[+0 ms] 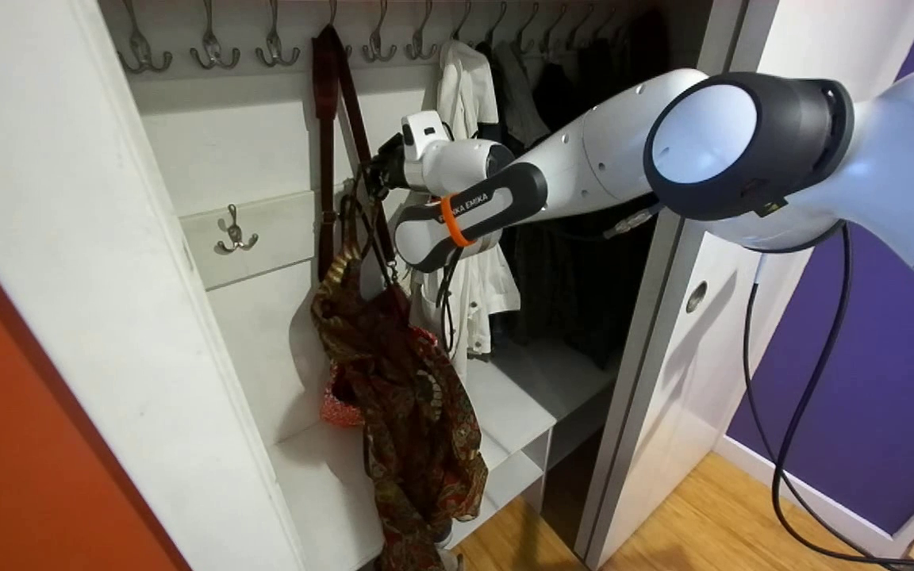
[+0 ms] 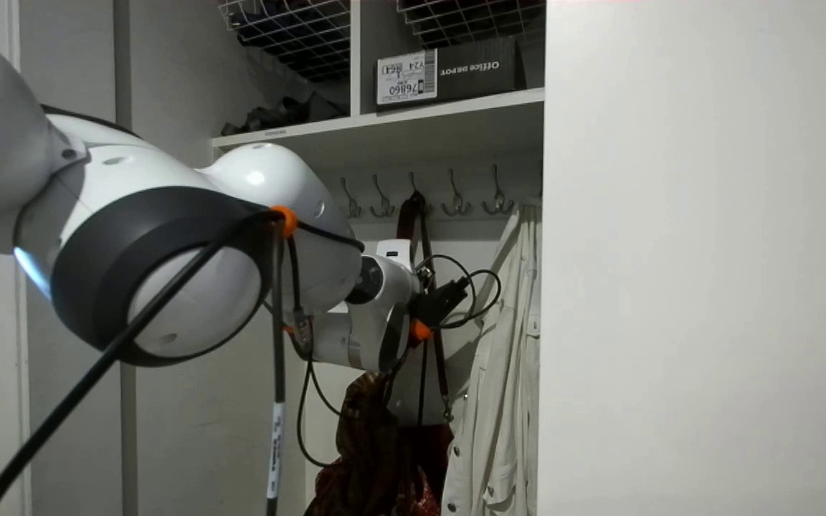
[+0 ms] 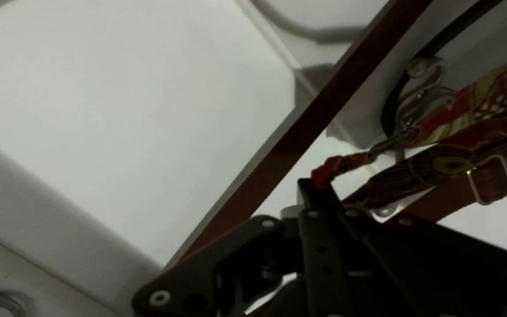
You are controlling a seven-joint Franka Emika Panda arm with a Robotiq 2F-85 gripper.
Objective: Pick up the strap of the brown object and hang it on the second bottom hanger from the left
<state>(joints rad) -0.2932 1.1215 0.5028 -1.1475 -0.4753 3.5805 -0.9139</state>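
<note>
Strap point(image 3: 354, 161), its end apparently clamped between the fingers point(image 3: 318, 198), stretches toward the wrist view's right edge, crossing in front of the metal hanger point(image 3: 420, 93), up and right of that grip.

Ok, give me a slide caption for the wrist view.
Gripper pinching patterned cloth near a metal hook, with a reddish-brown strap running diagonally.
</note>
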